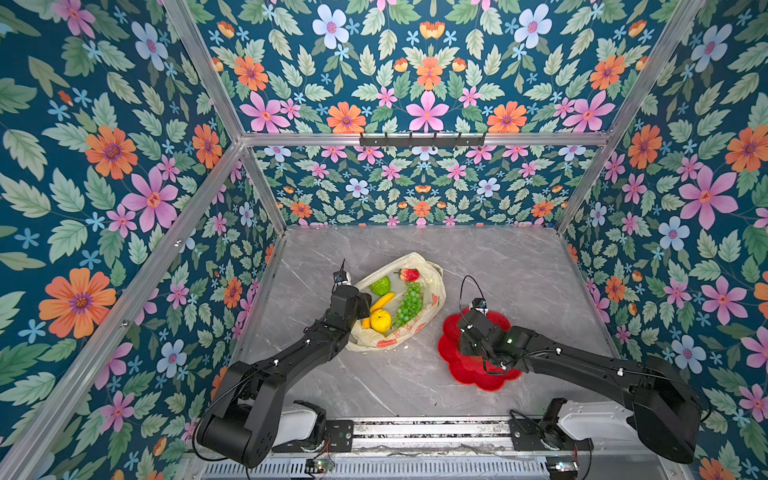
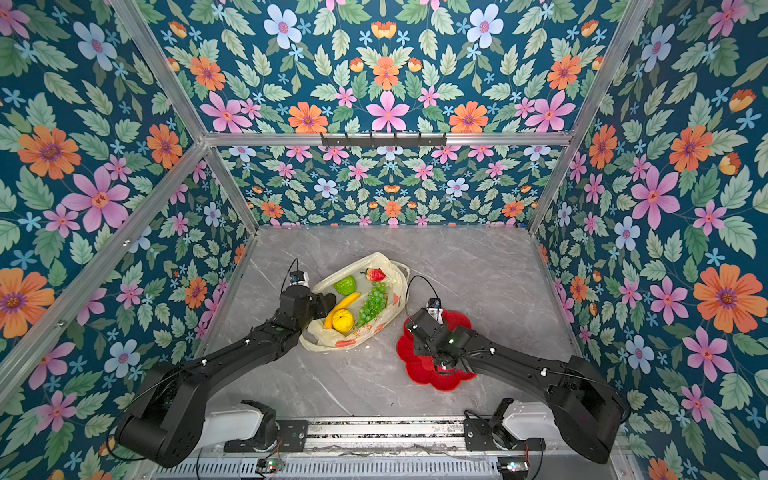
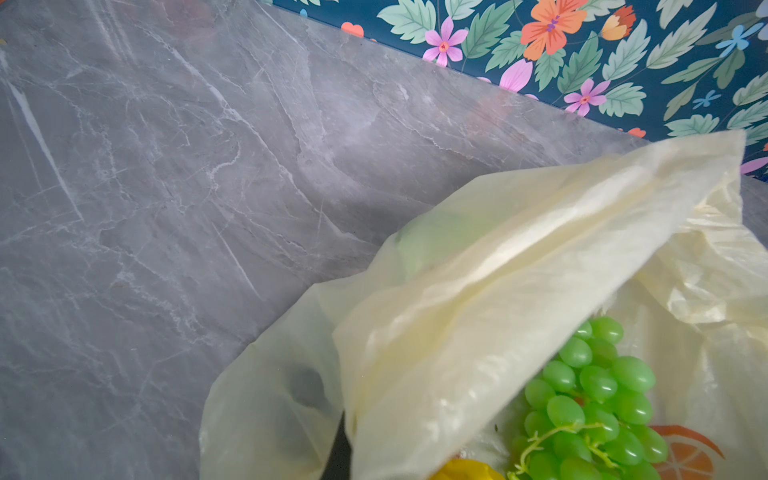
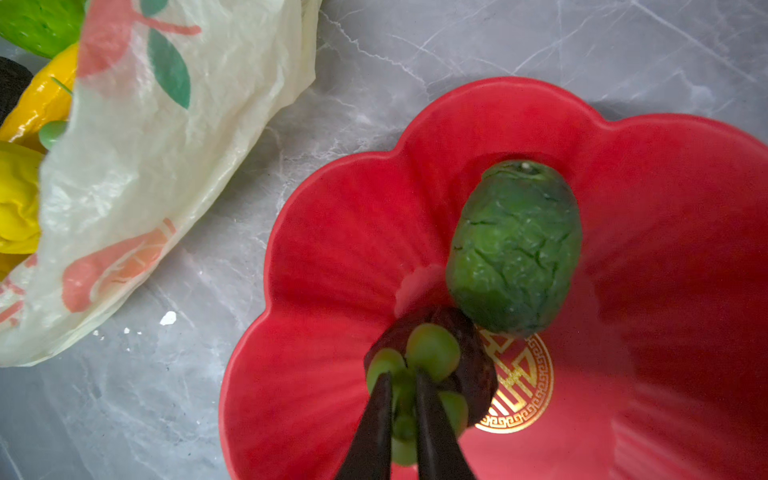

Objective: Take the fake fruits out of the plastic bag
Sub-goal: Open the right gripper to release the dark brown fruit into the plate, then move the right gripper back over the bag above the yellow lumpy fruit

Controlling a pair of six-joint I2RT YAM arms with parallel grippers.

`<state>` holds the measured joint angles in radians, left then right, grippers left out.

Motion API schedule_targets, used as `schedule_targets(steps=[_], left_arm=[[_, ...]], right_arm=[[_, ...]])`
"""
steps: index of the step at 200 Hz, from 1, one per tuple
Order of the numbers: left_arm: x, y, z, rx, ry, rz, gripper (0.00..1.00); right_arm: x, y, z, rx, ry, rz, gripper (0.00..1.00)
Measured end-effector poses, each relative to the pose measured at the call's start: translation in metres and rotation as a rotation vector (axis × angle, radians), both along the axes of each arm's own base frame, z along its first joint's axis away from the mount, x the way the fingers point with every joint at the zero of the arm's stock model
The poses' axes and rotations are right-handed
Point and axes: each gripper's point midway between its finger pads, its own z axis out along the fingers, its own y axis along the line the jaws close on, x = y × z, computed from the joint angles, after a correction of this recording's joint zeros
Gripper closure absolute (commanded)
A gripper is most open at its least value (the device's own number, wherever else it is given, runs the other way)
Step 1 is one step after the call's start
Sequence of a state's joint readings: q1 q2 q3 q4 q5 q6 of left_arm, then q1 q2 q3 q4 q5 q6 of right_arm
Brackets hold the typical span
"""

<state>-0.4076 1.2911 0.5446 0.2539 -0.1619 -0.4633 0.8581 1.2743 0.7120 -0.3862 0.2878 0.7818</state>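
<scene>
Over the glossy red flower-shaped plate [image 4: 332, 216], beside a dark green avocado [image 4: 515, 249], the right hand [image 4: 404, 376], nearly closed, grips a small green grape bunch [image 4: 432, 351]: apparently placing. The left hand [image 1: 365, 302], shut, pinches the cream-yellow plastic bag [image 1: 424, 264] beside the plate, other fake fruits [image 1: 409, 305] inside. Next: release, return.

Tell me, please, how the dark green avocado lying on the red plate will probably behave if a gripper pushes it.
The avocado is egg-shaped and lies on its side, so it would probably roll rather than slide. The red plate has a raised, curved rim, which likely keeps it inside. Its wrinkled skin may give some grip.
</scene>
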Motion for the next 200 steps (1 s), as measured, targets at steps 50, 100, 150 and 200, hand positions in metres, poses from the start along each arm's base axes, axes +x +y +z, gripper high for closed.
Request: schedule_targets(steps=[50, 100, 150, 200], left_arm=[[0.000, 0.000, 0.000, 0.000, 0.000, 0.000, 1.00], [0.000, 0.000, 0.000, 0.000, -0.001, 0.000, 1.00], [0.000, 0.000, 0.002, -0.002, -0.005, 0.000, 1.00], [-0.003, 0.001, 0.003, -0.004, -0.010, 0.001, 1.00]], right_arm=[[0.001, 0.001, 0.003, 0.011, -0.011, 0.000, 0.71], [0.001, 0.001, 0.005, 0.012, -0.014, -0.002, 0.69], [0.004, 0.004, 0.022, 0.021, -0.022, -0.001, 0.63], [0.024, 0.035, 0.071, 0.090, -0.074, 0.048, 0.60]])
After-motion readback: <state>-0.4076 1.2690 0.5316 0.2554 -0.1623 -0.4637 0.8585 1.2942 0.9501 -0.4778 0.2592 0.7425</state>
